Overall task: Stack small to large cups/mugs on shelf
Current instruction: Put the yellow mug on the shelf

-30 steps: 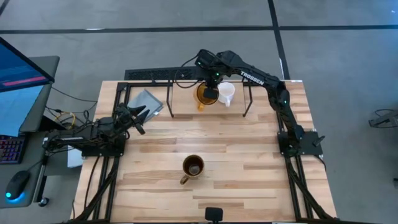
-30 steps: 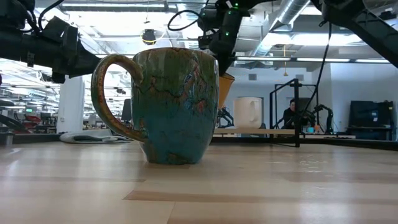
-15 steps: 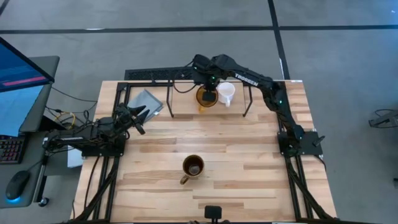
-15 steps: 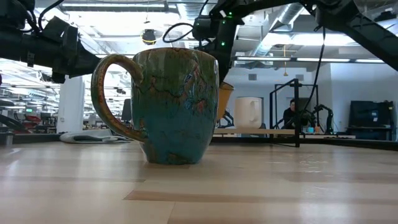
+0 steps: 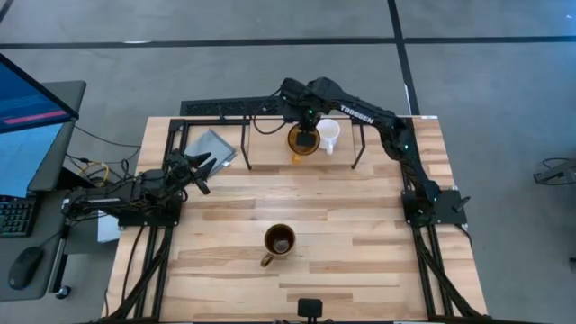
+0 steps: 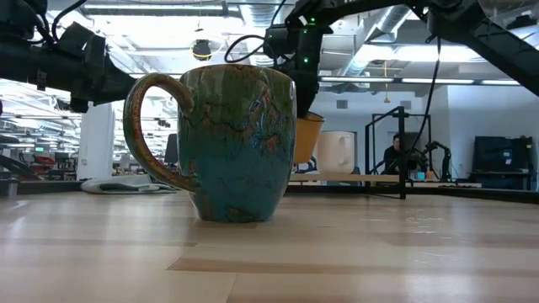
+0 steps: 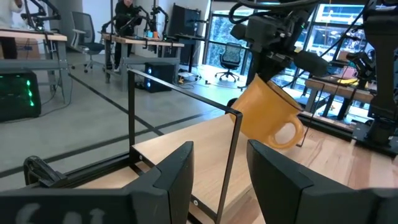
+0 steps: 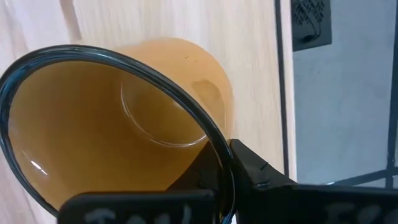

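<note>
The yellow-orange mug hangs tilted from my right gripper over the black rod shelf at the table's far edge, close beside the small white mug, which stands on the shelf. In the left wrist view the yellow mug leans with its handle low, behind the shelf's rods. The dark brown mug stands upright on its base at mid-table near the front. My left gripper waits open at the table's left. My right gripper holds the yellow mug by its rim, one finger inside the cup and one finger outside on the wall, coming from above. The mug hangs tilted below the fingers; whether its base touches the shelf cannot be told.
A flat black slotted strip lies past the far edge. A grey cloth or pad sits at the far left corner. Bare wood lies between the shelf and the brown mug. A person sits at a desk in the room beyond.
My right gripper has come down a little over the shelf, lowering the yellow mug beside the white one. The brown mug, the white mug and my left arm have kept still.
</note>
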